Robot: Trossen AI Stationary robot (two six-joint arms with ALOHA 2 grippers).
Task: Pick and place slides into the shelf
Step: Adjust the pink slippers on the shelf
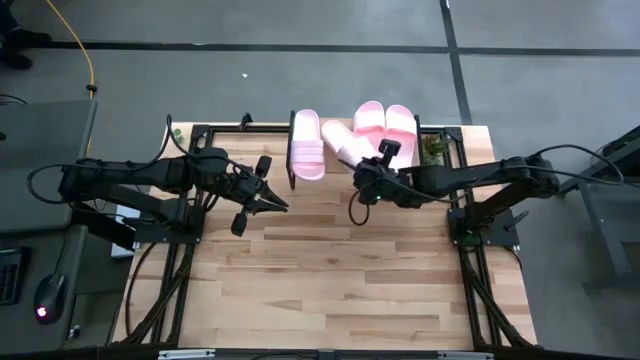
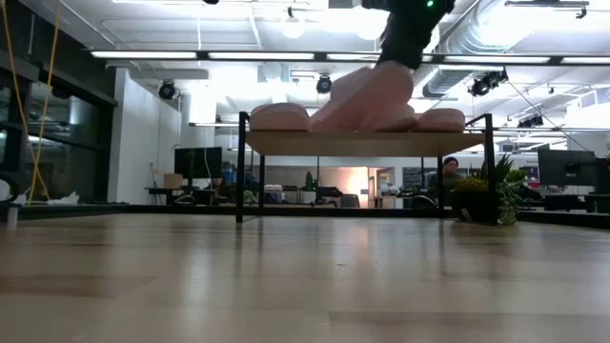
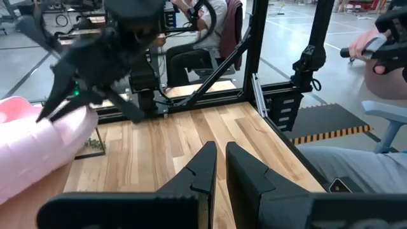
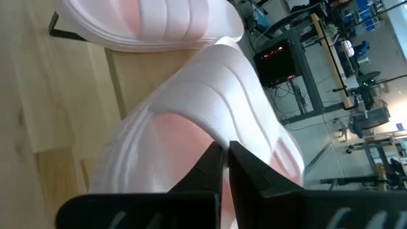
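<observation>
Item: fourth slide [image 1: 342,143], lying tilted across the shelf [image 1: 440,132] between the other slides [image 1: 306,146].

Right claw [image 1: 366,177]: pinching its edge, fingers fully together.

Left claw [image 1: 272,200]: nearly closed, empty, hovering over the bench [image 1: 330,280].

Risk: thin grip slipping, slide tipping off the front edge.

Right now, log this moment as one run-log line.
right gripper: shut on fourth slide, tilted over shelf | left gripper: shut, empty, over table | three slides on shelf
</observation>
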